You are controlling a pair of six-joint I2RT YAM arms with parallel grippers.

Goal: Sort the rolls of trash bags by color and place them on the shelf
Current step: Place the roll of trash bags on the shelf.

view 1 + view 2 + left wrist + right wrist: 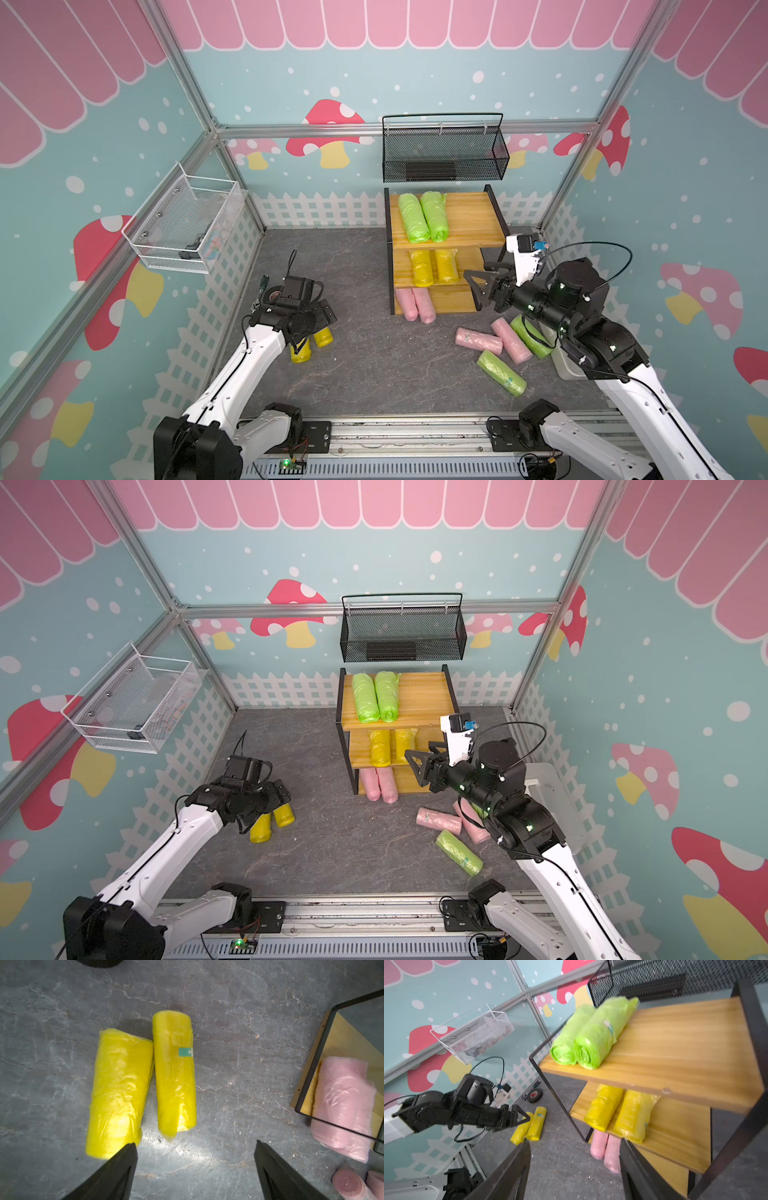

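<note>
The left gripper (195,1144) is held spread and empty over two yellow rolls (118,1093) left of the shelf (465,216). The right gripper (575,1141), likewise spread and empty, is held at the shelf's front right. Green rolls (424,218) are laid on its top board, a yellow pair (432,268) on the middle, a pink pair (415,305) lowest. A loose green roll (530,336) before the shelf is half hidden by the right arm (582,332). Each board's right half is left bare.

Robotics laboratory test cell: aluminium-profile frame (552,127), printed mushroom backdrop panels (415,79) left, far and right, robot arms (253,361) on a near mounting rail (415,434).
</note>
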